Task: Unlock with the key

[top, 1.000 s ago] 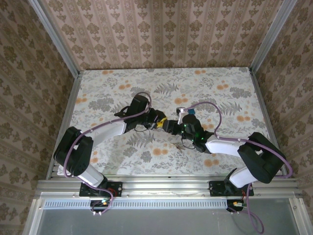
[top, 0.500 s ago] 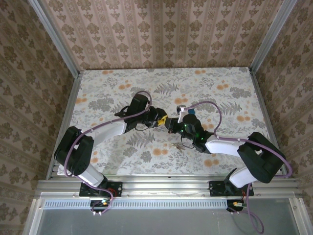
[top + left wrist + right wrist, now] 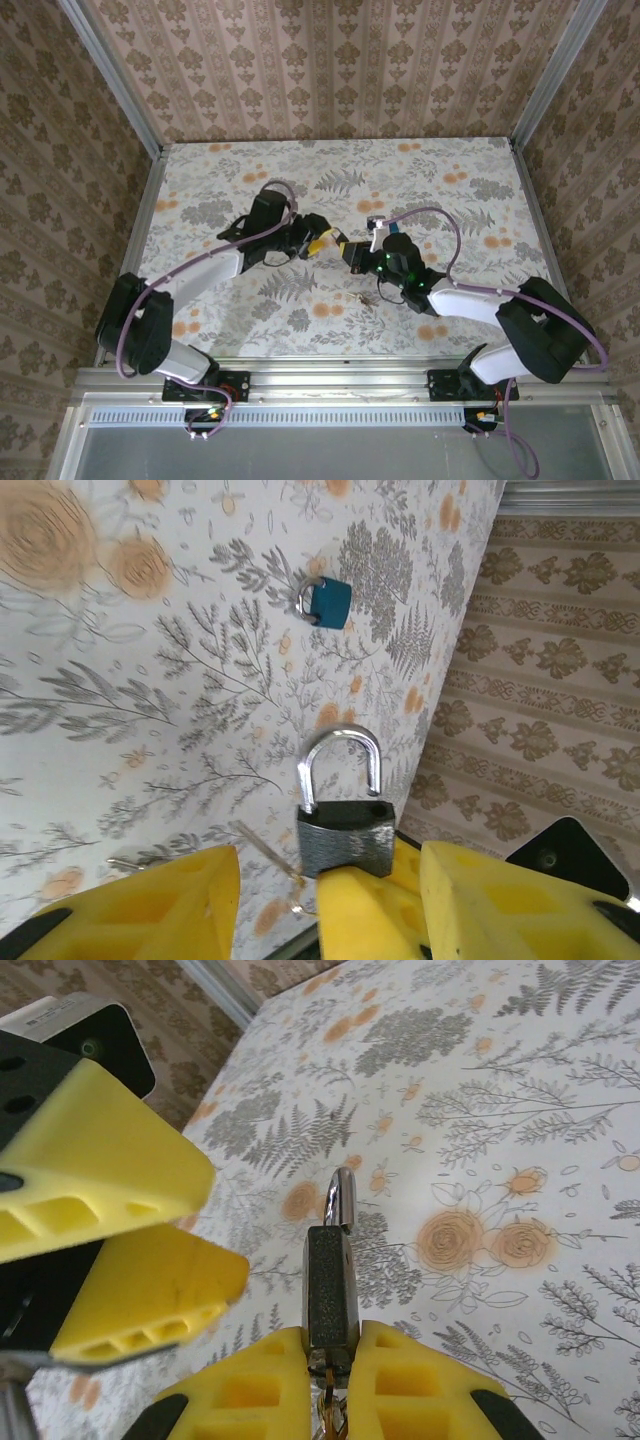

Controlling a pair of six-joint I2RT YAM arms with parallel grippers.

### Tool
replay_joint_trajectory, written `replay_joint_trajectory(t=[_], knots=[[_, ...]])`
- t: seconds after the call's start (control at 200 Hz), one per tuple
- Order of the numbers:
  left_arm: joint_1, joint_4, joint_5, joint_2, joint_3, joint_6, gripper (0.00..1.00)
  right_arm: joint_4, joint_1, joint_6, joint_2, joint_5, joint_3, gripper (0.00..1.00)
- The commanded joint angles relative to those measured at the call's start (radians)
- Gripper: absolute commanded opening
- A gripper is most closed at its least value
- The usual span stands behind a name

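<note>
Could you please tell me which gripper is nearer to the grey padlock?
Right. The right gripper is clamped on the body of the grey padlock; the left gripper stands open just beside it, not touching.

I have open table along the far side and on both flanks. The tight spot is mid-table: my left gripper, jaws apart, sits just beside the grey padlock pinched in my right gripper, with little gap between them. A blue padlock lies just past the right arm. What look like keys lie on its near side. Patterned walls close three sides.
</note>
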Motion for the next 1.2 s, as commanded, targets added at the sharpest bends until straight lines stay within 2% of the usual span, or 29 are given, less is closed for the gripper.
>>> replay_joint_trajectory(t=[0.0,0.15,0.39,0.76,0.955,1.195], knots=[[0.028,-0.137,-0.032,-0.064,-0.001,0.158,0.6,0.008,-0.02,-0.049,-0.053,-0.126,-0.003,0.0],[0.06,-0.238,-0.024,-0.104,0.026,0.311,0.6,-0.015,-0.047,-0.083,-0.073,-0.223,0.006,0.0],[0.071,-0.339,-0.002,-0.142,0.082,0.478,0.62,-0.036,-0.061,-0.121,-0.083,-0.374,0.042,0.0],[0.037,-0.333,0.006,-0.117,0.102,0.518,0.63,-0.029,-0.06,-0.13,-0.079,-0.477,0.069,0.0],[0.006,-0.354,-0.011,-0.093,0.127,0.544,0.63,-0.025,-0.06,-0.134,-0.083,-0.487,0.068,0.0],[0.01,-0.416,-0.065,-0.078,0.122,0.557,0.54,-0.027,-0.06,-0.162,-0.129,-0.483,0.056,0.0]])
